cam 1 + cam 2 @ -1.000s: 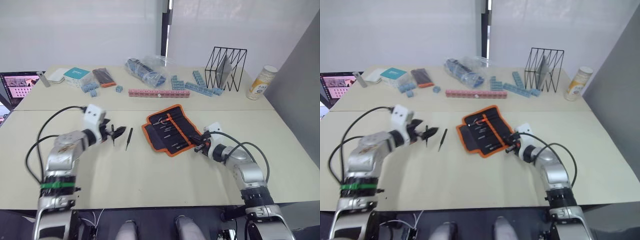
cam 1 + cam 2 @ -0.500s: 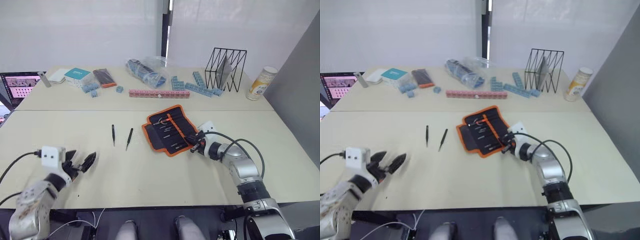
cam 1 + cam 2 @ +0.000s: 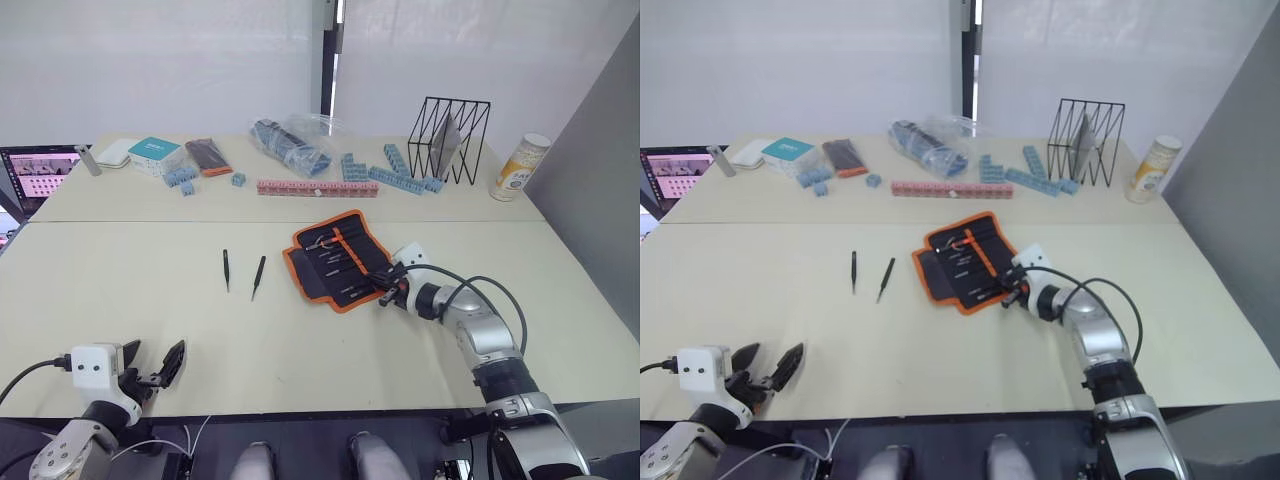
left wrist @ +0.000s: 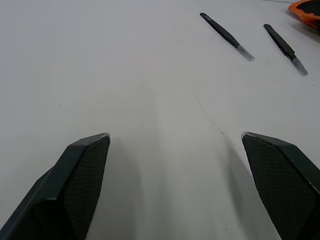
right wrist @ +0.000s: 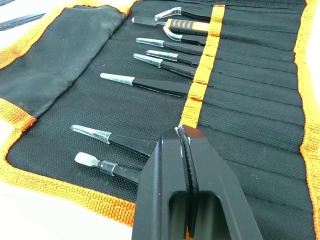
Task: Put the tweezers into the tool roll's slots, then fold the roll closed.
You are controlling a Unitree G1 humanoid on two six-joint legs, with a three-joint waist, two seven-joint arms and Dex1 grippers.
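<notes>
- My right gripper [image 5: 183,131] is clenched on nothing, its tips over the open tool roll [image 3: 338,258], near the orange strap [image 5: 200,80].
- My left gripper [image 3: 150,366] is released, low at the table's near edge.
- Two tweezers [image 3: 226,270] lie well ahead of it, beside the roll.

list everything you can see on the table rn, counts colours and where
tool roll: 1, black, orange trim, open mid-table
tweezers: 2 loose, black, left of roll; more slotted inside
blue blocks: many, far side
pink strip: 1, far centre
plastic bag: 1, clear, far centre
wire rack: 1, black, far right
can: 1, yellow-white, far right
teal box: 1, far left
flat case: 1, black-orange, beside box
left tool: open, near edge
right tool: shut, at roll's edge
</notes>
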